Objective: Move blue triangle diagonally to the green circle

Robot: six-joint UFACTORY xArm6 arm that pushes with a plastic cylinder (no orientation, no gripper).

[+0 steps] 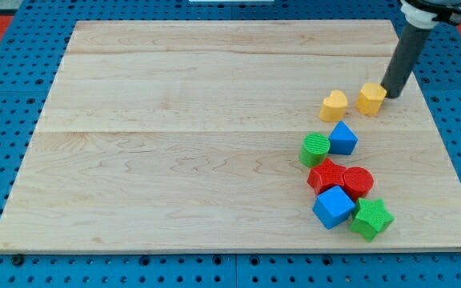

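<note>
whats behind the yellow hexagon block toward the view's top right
My tip stands right at the yellow hexagon block, on its upper-right side. The rod covers the wooden board behind it; past the board's edge, the blue table and a red patch show.

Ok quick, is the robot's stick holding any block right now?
My tip: no pincer, holding nothing; it sits right beside the yellow hexagon block, on the view's right.
Blue triangle block: untouched, beside the green circle block.

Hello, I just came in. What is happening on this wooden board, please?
A robot arm with a dark rod pushes small blocks around the wooden board. Its tip sits at the view's upper right, right beside a yellow block, near a yellow heart. The job concerns the blue triangle and the green circle, which lie side by side lower down. The tip is not at them; it stands above them in the view.
</note>
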